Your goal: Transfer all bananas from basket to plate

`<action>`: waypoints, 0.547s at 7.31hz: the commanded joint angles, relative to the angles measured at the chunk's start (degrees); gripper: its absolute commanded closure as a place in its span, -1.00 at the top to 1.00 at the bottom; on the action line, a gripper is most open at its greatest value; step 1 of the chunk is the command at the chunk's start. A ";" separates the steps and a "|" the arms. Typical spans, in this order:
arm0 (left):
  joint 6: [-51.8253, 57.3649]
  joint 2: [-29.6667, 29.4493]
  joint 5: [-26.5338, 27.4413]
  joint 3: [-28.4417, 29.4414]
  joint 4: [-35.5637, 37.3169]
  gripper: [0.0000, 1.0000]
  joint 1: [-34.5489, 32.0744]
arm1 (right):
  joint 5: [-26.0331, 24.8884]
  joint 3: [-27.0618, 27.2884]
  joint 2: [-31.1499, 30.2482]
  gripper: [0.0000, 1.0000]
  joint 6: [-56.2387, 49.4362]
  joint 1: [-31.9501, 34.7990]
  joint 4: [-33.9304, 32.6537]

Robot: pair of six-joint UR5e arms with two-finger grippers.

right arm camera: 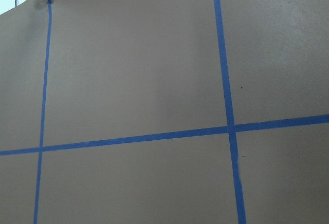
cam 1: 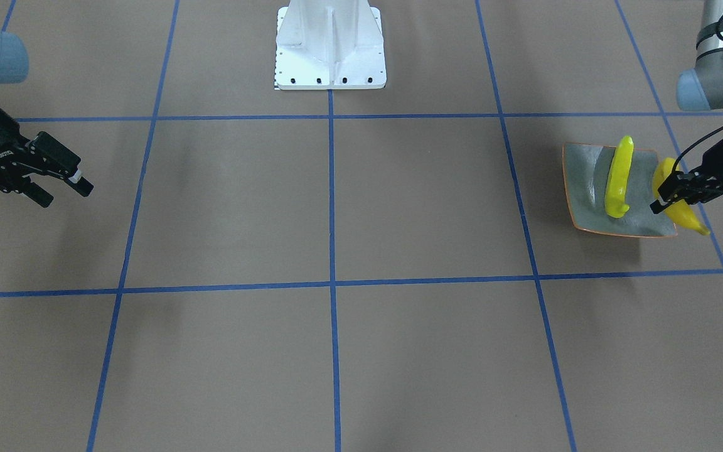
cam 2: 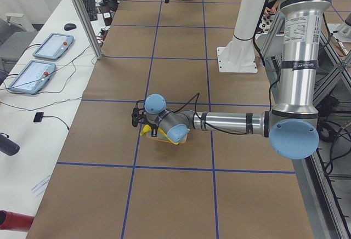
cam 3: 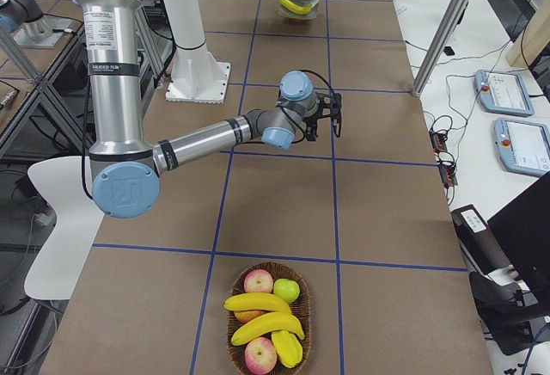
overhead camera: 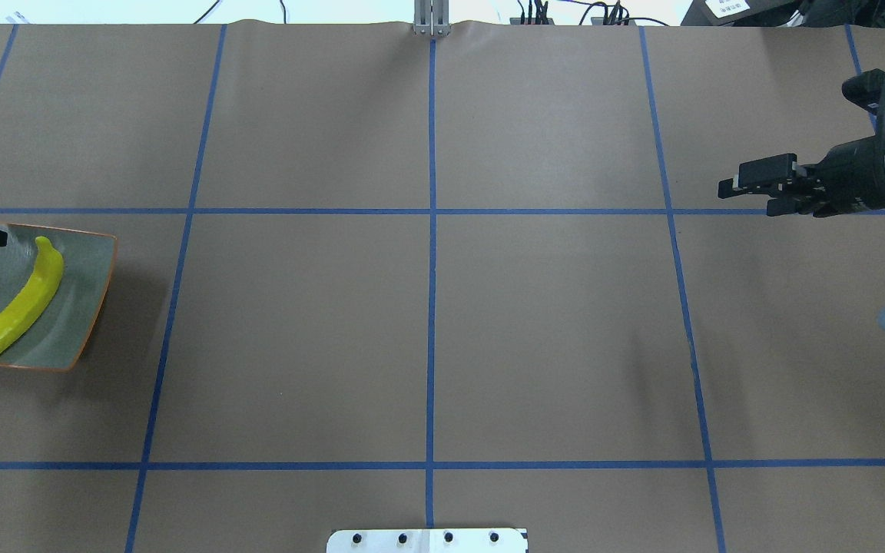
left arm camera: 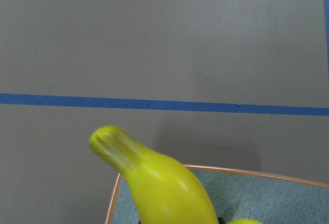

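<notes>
The grey-green plate (cam 1: 584, 188) sits at the table's end on my left side, also visible in the overhead view (overhead camera: 85, 299). One yellow banana (cam 1: 619, 179) lies across it. My left gripper (cam 1: 663, 199) is shut on a second banana (cam 1: 685, 213), held low over the plate's outer edge. The left wrist view shows that banana (left arm camera: 164, 183) close up above the plate's rim (left arm camera: 267, 173). The basket (cam 3: 236, 332) stands at the far right end and holds two bananas (cam 3: 265, 328) and a short, broad yellow fruit. My right gripper (cam 1: 65, 193) hangs open and holds nothing above bare table.
Apples and a green fruit share the basket with the bananas. The white robot base (cam 1: 330, 47) is bolted at mid-table on the robot's side. Blue tape lines grid the brown table. Tablets and cables lie on a side bench (cam 2: 49, 58).
</notes>
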 commanded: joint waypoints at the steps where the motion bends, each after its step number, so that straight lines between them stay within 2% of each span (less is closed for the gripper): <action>1: -2.20 0.35 0.06 -0.04 0.01 -1.00 0.74 | -0.03 -0.07 0.05 1.00 0.03 -0.07 0.08; 2: -3.77 0.27 0.33 -0.04 -0.08 -1.00 1.00 | -0.03 0.10 0.05 1.00 0.03 -0.07 0.08; 4: -3.70 -0.08 0.33 0.13 -0.08 0.52 1.44 | -0.03 0.10 0.13 1.00 0.03 -0.07 0.08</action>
